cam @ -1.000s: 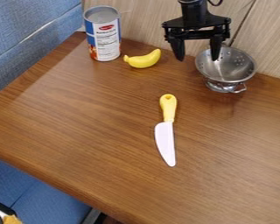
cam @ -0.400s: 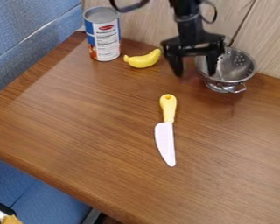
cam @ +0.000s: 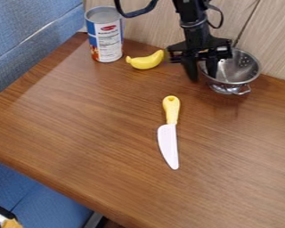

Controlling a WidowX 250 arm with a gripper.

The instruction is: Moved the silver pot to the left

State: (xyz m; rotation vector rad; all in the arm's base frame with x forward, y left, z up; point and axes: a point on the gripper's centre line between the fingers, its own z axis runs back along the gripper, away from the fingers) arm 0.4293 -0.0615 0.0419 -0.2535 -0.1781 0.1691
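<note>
The silver, perforated metal pot (cam: pixel 240 67) stands near the wall (cam: pixel 278 44), its left rim between the partly open jaws of the black gripper (cam: pixel 202 77); whether they press it, I cannot tell. Probably it is light, stiff and slippery, so this thin rim seems a good hold.

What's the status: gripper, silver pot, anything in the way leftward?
Gripper: fingers apart, at image-left rim of silver pot. Pot upright on its base. Banana farther image-left, possibly in the way.
</note>
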